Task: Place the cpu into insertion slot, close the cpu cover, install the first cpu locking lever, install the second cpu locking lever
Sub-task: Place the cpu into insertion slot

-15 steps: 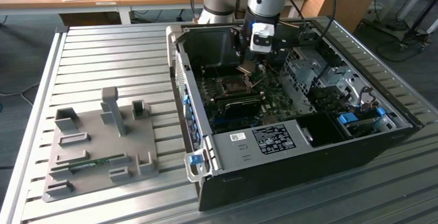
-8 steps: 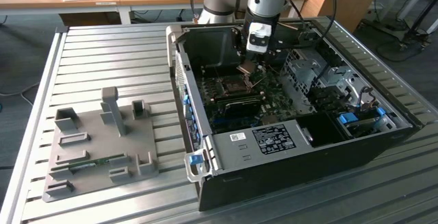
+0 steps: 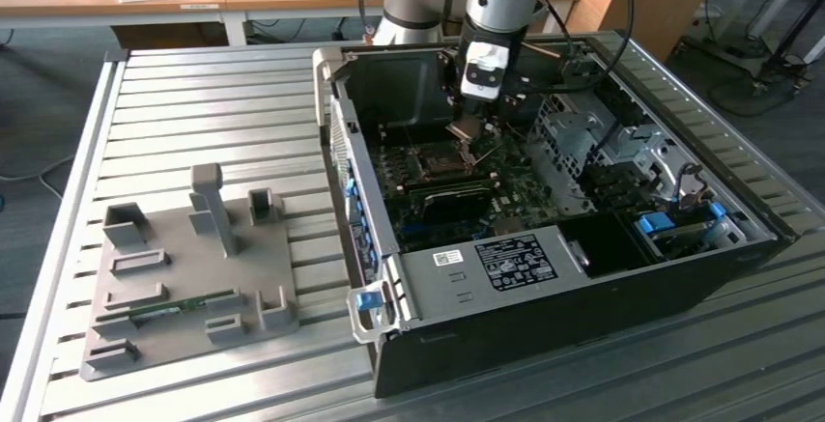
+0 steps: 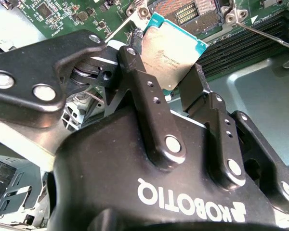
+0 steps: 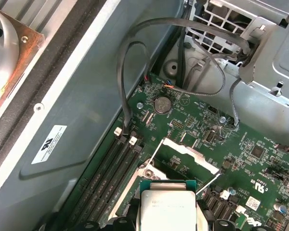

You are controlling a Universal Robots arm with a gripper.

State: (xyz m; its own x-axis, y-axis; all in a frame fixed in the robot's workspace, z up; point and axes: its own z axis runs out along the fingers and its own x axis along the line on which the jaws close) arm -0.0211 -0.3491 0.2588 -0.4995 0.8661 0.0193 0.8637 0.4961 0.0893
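The cpu [image 4: 171, 48], a flat square chip with a silvery top and teal edge, is pinched between the two black fingers [image 4: 137, 72] of my gripper [image 4: 164, 72], which is shut on it. It hangs tilted just above the open insertion slot [image 4: 188, 12], whose gold contacts show. In the first wrist view the cpu [image 5: 166, 209] sits close to the cpu cover [image 5: 185, 147], a thin metal frame standing raised on its hinge. A thin locking lever [image 5: 208, 183] sticks out beside it. In the exterior view my gripper [image 3: 469, 125] reaches down into the open computer case [image 3: 542, 248] over the motherboard.
Memory slots [image 5: 111, 163] run beside the socket, and grey cables [image 5: 135, 62] loop over the case wall. A metal drive cage [image 3: 581, 142] stands at the exterior view's right of the socket. A grey fixture plate [image 3: 181, 267] lies on the slatted table at the exterior view's left.
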